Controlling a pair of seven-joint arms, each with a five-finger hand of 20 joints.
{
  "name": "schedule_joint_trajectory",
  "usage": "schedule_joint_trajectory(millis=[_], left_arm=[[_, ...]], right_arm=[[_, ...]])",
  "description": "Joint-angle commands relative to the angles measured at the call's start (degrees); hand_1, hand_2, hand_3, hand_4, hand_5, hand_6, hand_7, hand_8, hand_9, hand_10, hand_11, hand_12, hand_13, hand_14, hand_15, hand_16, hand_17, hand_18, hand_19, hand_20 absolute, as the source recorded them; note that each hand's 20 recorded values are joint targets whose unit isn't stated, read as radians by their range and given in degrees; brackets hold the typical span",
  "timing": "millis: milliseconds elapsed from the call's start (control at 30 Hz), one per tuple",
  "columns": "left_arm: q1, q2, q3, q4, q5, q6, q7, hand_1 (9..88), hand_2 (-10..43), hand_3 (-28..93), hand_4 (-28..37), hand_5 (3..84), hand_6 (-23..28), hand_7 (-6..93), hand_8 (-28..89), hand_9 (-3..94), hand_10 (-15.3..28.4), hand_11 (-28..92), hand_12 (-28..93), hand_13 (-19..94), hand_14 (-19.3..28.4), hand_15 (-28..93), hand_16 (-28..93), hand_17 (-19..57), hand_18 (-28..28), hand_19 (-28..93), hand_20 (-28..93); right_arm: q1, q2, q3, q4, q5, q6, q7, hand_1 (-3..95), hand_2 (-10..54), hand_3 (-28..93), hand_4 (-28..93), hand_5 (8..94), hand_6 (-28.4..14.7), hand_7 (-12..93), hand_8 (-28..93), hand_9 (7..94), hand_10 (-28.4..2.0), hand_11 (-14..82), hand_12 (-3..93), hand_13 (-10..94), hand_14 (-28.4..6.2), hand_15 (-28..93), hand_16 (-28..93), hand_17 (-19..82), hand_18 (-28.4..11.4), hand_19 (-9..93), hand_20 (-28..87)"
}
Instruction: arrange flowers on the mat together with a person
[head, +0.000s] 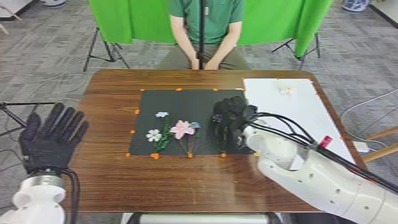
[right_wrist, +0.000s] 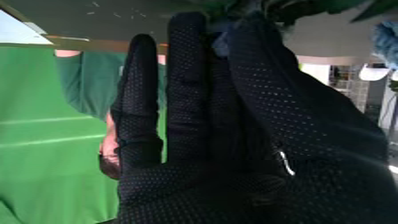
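Observation:
In the head view, my right hand is over the right part of the black mat, its fingers and thumb closed on a small blue flower. In the right wrist view, bluish petals are pinched between thumb and fingers of my right hand. Left of it on the mat lie a pink flower, a white flower, a light blue flower and another small blue one. My left hand is held beside the table's left edge, fingers straight.
On the right of the table lies a white sheet with a pale flower near its far end. Orange tabs edge the mat. A person sits across the table, hands together in the lap. Cables run along my right arm.

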Motion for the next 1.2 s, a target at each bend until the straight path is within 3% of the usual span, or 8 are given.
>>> schedule_joint_trajectory(millis=[33, 133, 267, 400, 500, 667, 900, 1200], left_arm=[[1.1, -0.67, -0.91, 0.62, 4.46, -2.51, -2.71, 25.3, 14.5, 68, -28.3, 41.5, 7.7, 11.5, -10, 34.9, 14.4, 17, 8, 24, 13.4, 26, -7, -5.3, 13.5, 31, 13], [1.2, -0.78, -0.99, 0.54, 4.43, -2.96, -3.1, 25.5, 16.0, 64, -28.3, 41.2, 7.7, 11.0, -9, 34.8, 14.4, 17, 8, 24, 13.4, 26, -6, -5.3, 13.4, 30, 13], [1.5, -0.87, -1.44, 0.42, 7.25, -3.21, -4.53, 25.2, 18.1, 61, -28.3, 40.7, 7.6, 10.5, -9, 33.9, 14.6, 17, 8, 23, 13.3, 25, -6, -5.5, 13.4, 30, 13], [0.7, -0.64, -1.06, 1.1, 7.39, -2.78, -4.36, 25.5, 17.3, 64, -28.3, 41.2, 7.5, 10.7, -9, 34.5, 13.9, 17, 8, 24, 12.3, 24, -7, -4.9, 12.3, 29, 12], [0.3, -0.27, -1.3, 1.32, 9.25, -3.29, -5.45, 26.0, 17.3, 65, -28.3, 42.1, 7.8, 10.6, -9, 36.1, 13.7, 17, 7, 24, 10.3, 22, -9, -3.2, 9.9, 27, 11], [0.4, 0.08, -2.29, 1.39, 8.84, -3.42, -5.9, 26.1, 17.2, 65, -28.3, 42.6, 8.6, 10.8, -9, 37.5, 14.3, 19, 8, 25, 11.3, 24, -9, -3.0, 9.6, 27, 10], [1.9, 0.12, -3.36, 0.59, 7.85, -1.96, -3.31, 26.1, 17.7, 65, -28.3, 44.0, 8.6, 13.0, -9, 44.0, 17.8, 26, 13, 30, 14.0, 28, -8, -3.5, 11.6, 30, 11], [1.4, 0.53, -3.75, 0.48, 7.12, -0.73, -2.31, 26.0, 17.5, 66, -28.3, 44.3, 8.7, 13.4, -9, 42.7, 16.9, 24, 12, 29, 13.6, 27, -8, -3.7, 11.7, 30, 11]], right_arm=[[-0.8, 0.7, 3.1, -1.8, -1.3, -5.0, -2.5, 59.6, -9.5, 69, -28, 55.8, 2.2, 21, -15, 60.5, -9.1, 12.1, 15.5, 60, -4.4, 26, 38, 32, -15.5, 64, 32], [-1.4, 0.9, 4.4, -2.7, -1.2, -5.5, -2.0, 56.2, -9.5, 72, -28, 54.4, 1.3, 20, -15, 59.9, -9.7, 12.0, 15.1, 58, -5.6, 27, 33, 32, -14.5, 58, 26], [-5.4, 1.8, 11.1, -7.6, 1.7, -9.5, -4.3, 52.7, -9.5, 76, -28, 52.7, 0.6, 20, -14, 57.7, -10.3, 11.6, 15.0, 57, -7.5, 30, 25, 31, -14.2, 57, 22], [-10.4, 3.4, 16.8, -12.5, 3.2, -7.8, -4.3, 45.1, -7.5, 77, -28, 47.9, -0.4, 19, -13, 52.4, -11.8, 10.0, 14.5, 52, -9.4, 29, 20, 29, -14.9, 57, 20], [-17.1, 2.5, 24.8, -16.4, 8.7, -8.2, -3.1, 42.1, -5.3, 77, -28, 45.5, -1.0, 17, -13, 50.2, -12.5, 8.8, 14.3, 51, -10.2, 29, 19, 29, -14.7, 55, 19], [-26.8, -0.6, 37.6, -19.6, 25.1, -4.7, -5.1, 37.2, -0.1, 75, -28, 41.9, -1.6, 14, -12, 47.9, -13.1, 7.3, 13.7, 48, -11.4, 28, 18, 28, -15.1, 54, 17], [-33.3, -4.6, 47.7, -17.9, 49.7, -0.8, -14.0, 29.4, 8.0, 72, -25, 43.0, -2.2, 13, -11, 46.8, -13.3, 7.3, 13.5, 43, -13.0, 26, 16, 24, -15.4, 49, 14], [-39.7, -7.7, 56.8, -19.8, 74.3, -3.2, -19.2, 20.7, 10.4, 70, -24, 43.5, -3.0, 10, -10, 44.3, -14.1, 5.1, 13.3, 39, -14.1, 20, 17, 21, -16.1, 44, 16]])
